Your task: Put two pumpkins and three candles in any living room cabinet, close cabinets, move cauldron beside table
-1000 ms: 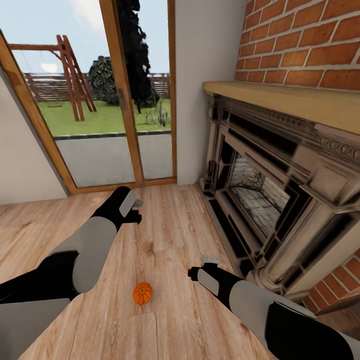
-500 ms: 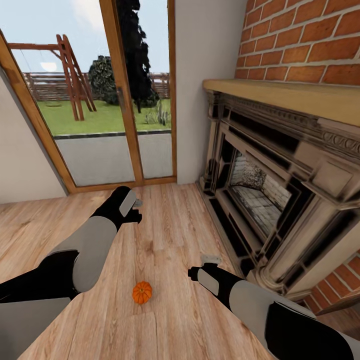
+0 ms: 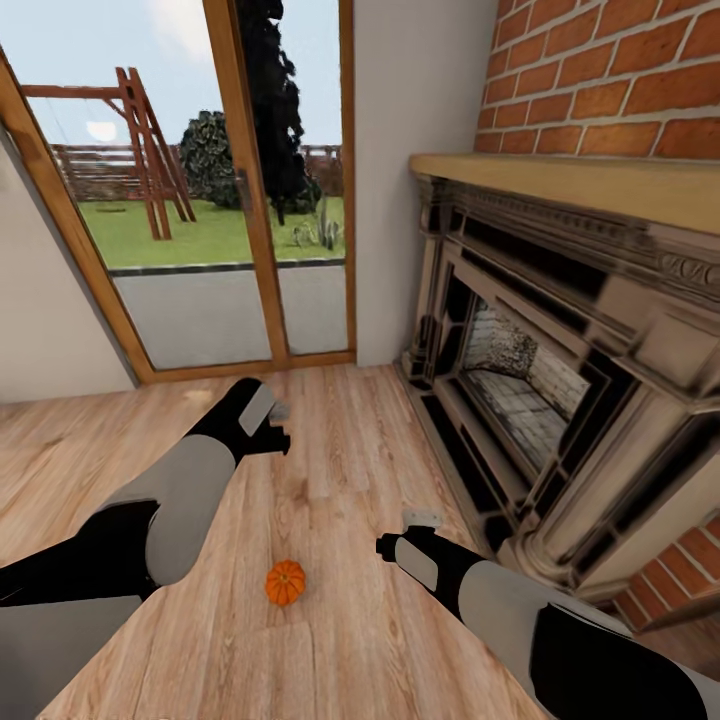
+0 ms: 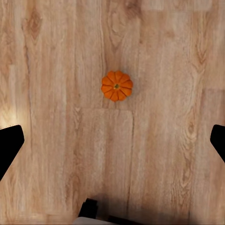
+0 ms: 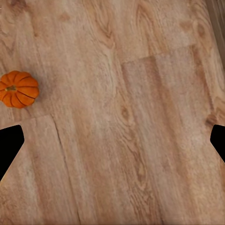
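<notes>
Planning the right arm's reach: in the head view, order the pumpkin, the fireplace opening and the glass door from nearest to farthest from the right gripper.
1. Pumpkin, on the floor to its left.
2. Fireplace opening, ahead on its right.
3. Glass door, far across the room, ahead-left.

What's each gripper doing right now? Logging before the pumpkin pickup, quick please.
Left gripper: open, empty, above the floor; pumpkin lies below it.
Right gripper: open, empty; the pumpkin sits off to one side.
</notes>
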`<state>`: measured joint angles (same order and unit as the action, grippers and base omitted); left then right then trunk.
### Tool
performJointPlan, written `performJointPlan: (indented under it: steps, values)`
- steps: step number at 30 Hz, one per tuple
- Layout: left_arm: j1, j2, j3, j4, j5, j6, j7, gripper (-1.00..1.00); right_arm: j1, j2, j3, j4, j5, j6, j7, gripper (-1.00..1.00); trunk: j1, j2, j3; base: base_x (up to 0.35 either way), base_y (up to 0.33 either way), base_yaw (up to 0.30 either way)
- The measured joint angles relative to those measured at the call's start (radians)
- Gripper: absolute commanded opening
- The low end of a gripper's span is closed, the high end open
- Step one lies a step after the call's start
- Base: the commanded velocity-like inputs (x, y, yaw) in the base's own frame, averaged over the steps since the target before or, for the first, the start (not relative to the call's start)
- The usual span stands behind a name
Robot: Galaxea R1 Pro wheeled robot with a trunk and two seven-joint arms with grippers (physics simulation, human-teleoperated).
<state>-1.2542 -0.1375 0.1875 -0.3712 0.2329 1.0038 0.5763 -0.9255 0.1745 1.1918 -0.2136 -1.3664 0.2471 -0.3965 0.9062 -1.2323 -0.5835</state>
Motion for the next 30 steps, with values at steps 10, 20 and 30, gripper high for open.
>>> performJointPlan:
  steps: [10, 20, 30]
  values:
    - [0.000, 0.000, -0.001, 0.009, -0.001, 0.000, 0.003, 1.00, 0.000, 0.000, 0.000, 0.000, 0.000, 0.000, 0.000, 1.00, 0.038, -0.070, -0.031, 0.000, 0.000, 0.241]
    - [0.000, 0.000, -0.001, 0.009, -0.002, -0.001, 0.004, 1.00, 0.000, 0.000, -0.001, 0.000, 0.001, 0.000, 0.000, 1.00, 0.077, -0.140, -0.063, 0.000, 0.000, 0.083]
    - [0.000, -0.003, -0.001, 0.010, 0.001, -0.004, -0.002, 1.00, -0.005, 0.000, -0.013, -0.072, 0.006, 0.006, -0.006, 1.00, 0.115, -0.210, -0.094, 0.000, 0.000, 0.001]
